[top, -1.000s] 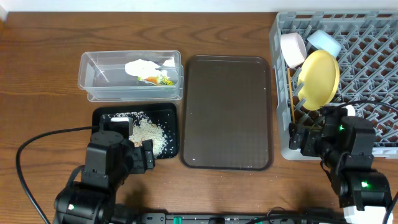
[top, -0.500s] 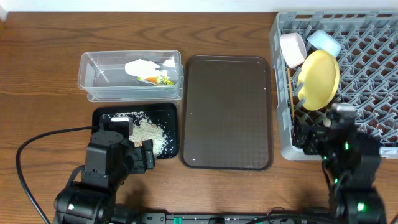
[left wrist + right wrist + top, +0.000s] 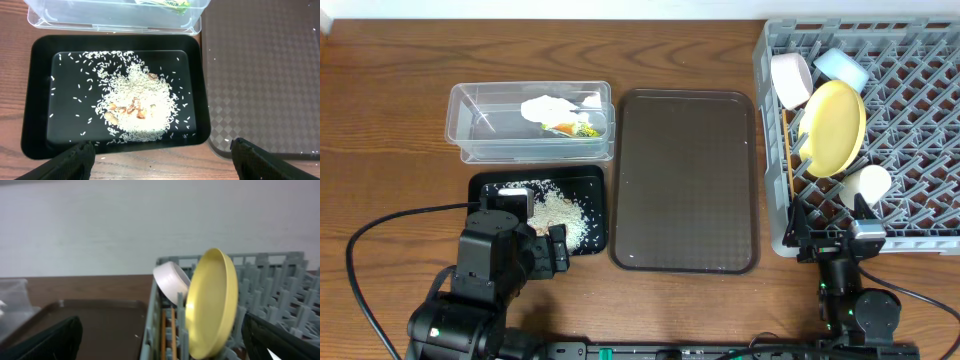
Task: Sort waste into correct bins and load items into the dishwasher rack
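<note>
The clear tub (image 3: 480, 125) holds crumpled white paper (image 3: 548, 106) and the printed wrapper (image 3: 576, 128). The black tray (image 3: 486, 192) holds rice scraps (image 3: 560, 212), also in the left wrist view (image 3: 140, 102). The grey rack (image 3: 920, 60) holds the white bowl (image 3: 790, 78), blue bowl (image 3: 840, 68), yellow plate (image 3: 833, 127), small white cup (image 3: 866, 185) and chopsticks (image 3: 788, 165). My left gripper (image 3: 530, 245) (image 3: 160, 162) is open and empty at the black tray's front edge. My right gripper (image 3: 832, 238) (image 3: 162, 342) is open and empty at the rack's front left corner.
A dark brown serving tray (image 3: 687, 180) lies between the bins and the rack. In the right wrist view the yellow plate (image 3: 212, 305) stands on edge beside the white bowl (image 3: 171, 281) and chopsticks (image 3: 167, 330). A black cable (image 3: 380, 235) loops at the front left.
My right arm has turned its gripper at the rack's front left corner. The small white cup now shows lying in the rack. The left arm has not moved.
</note>
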Tool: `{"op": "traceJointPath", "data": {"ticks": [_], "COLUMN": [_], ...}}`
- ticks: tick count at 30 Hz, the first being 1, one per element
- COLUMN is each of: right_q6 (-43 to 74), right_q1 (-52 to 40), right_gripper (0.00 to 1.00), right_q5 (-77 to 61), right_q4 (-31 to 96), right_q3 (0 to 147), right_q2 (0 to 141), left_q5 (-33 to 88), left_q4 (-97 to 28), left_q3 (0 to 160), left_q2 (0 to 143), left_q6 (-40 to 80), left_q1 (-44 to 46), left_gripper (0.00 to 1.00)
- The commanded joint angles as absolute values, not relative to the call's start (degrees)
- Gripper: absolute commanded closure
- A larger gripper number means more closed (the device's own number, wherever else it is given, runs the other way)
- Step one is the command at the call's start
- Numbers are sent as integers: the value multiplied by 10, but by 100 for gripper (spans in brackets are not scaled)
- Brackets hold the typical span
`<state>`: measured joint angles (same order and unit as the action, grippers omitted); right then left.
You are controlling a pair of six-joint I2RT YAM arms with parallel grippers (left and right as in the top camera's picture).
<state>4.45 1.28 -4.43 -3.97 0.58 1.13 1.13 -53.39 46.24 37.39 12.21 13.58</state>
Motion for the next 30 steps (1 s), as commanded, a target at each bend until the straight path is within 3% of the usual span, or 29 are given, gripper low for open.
{"op": "traceJointPath", "data": {"ticks": [1,5,30], "right_q6": [-14,-41,-13], "right_q1": [3,3,3], "right_gripper": [1,1,1], "right_q5": [-25,-39,-39], "right_q4": [-37,45,40], "right_q3": [3,3,3], "right_q2": [3,3,6], "left_q5": [8,8,8], "left_q4": [-533,-533,-533], "left_q3": [461,461,461], "left_q2": [374,374,374], "left_q6": [130,130,130], "left_q1": [137,137,137], "left_gripper": [11,11,11]}}
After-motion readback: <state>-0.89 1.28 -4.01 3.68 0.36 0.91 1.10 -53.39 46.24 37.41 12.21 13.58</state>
